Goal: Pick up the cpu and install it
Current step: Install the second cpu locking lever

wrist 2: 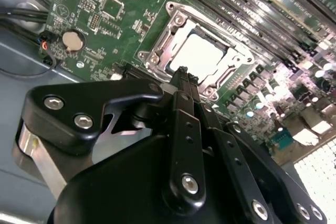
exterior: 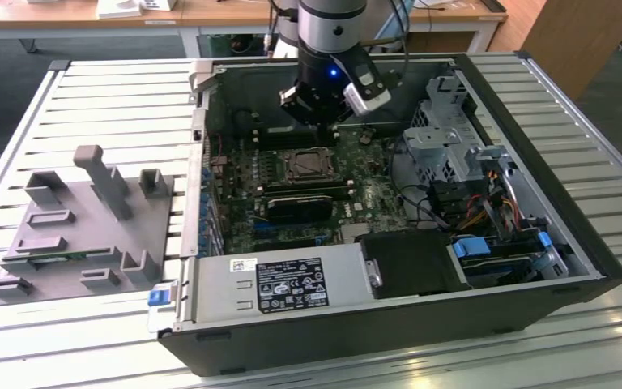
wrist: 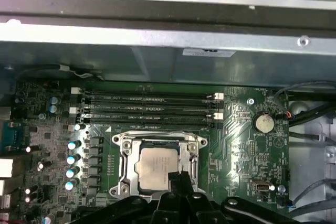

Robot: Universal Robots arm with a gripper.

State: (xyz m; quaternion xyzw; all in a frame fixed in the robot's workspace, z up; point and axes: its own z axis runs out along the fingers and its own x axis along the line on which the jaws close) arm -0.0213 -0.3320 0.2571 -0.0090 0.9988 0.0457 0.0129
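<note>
— So, how far is the job, do you think?

— From the exterior view, the arm stands over the open computer case (exterior: 527, 203) on the slatted desk (exterior: 95, 105), and its gripper (exterior: 319, 116) hangs just above the socket (exterior: 308, 165) on the motherboard (exterior: 376, 190). I judge the placing is mostly done, but from there I cannot see the chip surface well.

— And the grey holder (exterior: 78, 223) on the exterior view's left?

— It stands well apart from the case. I see no chip on it.

— What does the second wrist view add?

— There the cpu (wrist 2: 198, 55) lies flat inside the socket frame, silver top up. The black fingers (wrist 2: 184, 85) are together with nothing between them, their tip just beside the edge of the chip. So the gripper is closed and empty.

— And the first wrist view?

— It shows the cpu (wrist: 156, 168) seated square in the frame, with the memory slots (wrist: 147, 106) beyond and a coin battery (wrist: 264, 123) to the side. Whether the retention frame is locked down I cannot tell; that part may remain.
</note>
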